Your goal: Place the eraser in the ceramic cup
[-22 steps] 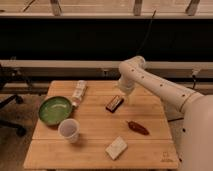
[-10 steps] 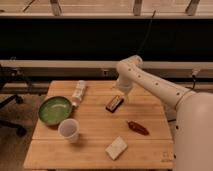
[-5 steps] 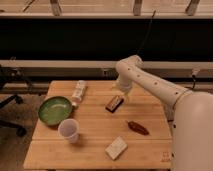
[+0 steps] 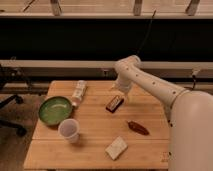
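Observation:
The eraser [image 4: 114, 103], a small dark block with a reddish edge, lies on the wooden table [image 4: 95, 150] near its middle back. The ceramic cup [image 4: 69, 130], small and white-pinkish, stands upright at the front left, well apart from the eraser. My gripper [image 4: 121, 93] hangs just above and behind the eraser's far right end, at the end of the white arm that reaches in from the right.
A green bowl [image 4: 55, 110] sits at the left, behind the cup. A pale bottle [image 4: 79, 92] lies at the back left. A red pepper-shaped object [image 4: 137, 128] lies right of centre. A pale tan sponge block [image 4: 116, 148] lies at the front.
The arm has shifted slightly left and lower, bringing the gripper closer over the eraser. The objects on the table have not moved.

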Robot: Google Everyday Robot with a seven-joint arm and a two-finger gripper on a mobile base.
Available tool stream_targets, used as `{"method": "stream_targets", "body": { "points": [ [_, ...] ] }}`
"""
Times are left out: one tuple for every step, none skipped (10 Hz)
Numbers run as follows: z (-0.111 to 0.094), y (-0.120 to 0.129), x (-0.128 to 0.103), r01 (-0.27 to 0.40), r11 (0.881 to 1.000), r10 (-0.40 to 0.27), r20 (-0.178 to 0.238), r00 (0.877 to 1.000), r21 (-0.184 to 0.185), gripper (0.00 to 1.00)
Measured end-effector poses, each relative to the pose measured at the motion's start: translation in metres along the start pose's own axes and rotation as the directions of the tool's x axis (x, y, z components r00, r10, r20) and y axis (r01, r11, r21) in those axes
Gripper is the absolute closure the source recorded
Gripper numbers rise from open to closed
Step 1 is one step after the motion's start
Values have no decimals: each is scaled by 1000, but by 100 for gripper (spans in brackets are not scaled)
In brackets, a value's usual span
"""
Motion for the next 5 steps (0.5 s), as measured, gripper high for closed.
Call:
{"method": "stream_targets", "body": {
  "points": [
    [1,-2,-1,7,1000,-7,2,1000,-1,20],
    [1,-4,-1,7,1000,-7,4,1000,-2,20],
    [6,0,-2,8,999,-8,13,1000,-34,20],
    [18,-3,-5,13,998,-11,22,1000,-60,20],
    [29,-5,-7,19,996,-17,28,999,-86,20]
  ]
}}
